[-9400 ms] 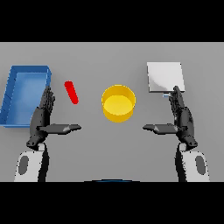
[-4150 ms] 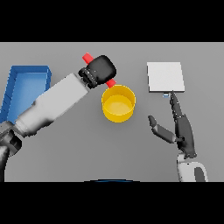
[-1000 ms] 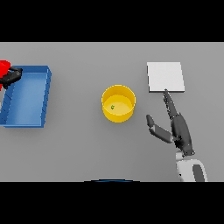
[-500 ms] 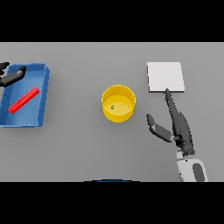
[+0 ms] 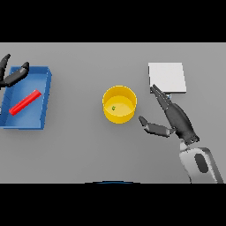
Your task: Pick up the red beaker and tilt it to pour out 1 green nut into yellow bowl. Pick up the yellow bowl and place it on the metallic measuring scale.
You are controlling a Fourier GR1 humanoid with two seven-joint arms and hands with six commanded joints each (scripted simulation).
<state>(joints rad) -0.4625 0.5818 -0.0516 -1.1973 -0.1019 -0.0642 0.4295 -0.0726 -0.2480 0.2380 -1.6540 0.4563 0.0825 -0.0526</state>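
The red beaker (image 5: 25, 102) lies on its side inside the blue tray (image 5: 44, 101) at the left. My left hand (image 5: 10, 75) hovers over the tray's far left corner, open and holding nothing. The yellow bowl (image 5: 119, 104) stands upright at the table's middle with a small green nut (image 5: 114, 107) in it. The metallic measuring scale (image 5: 167, 77) is a pale square plate at the right rear. My right hand (image 5: 175, 118) is open to the right of the bowl, fingers stretched toward the scale's near edge, thumb pointing at the bowl without touching it.
The blue tray has raised walls and sits against the view's left edge. Bare grey table (image 5: 88, 150) lies between tray and bowl and along the front.
The left hand has let go of the red beaker, which now lies in the blue tray. The right hand has turned and moved left, toward the bowl.
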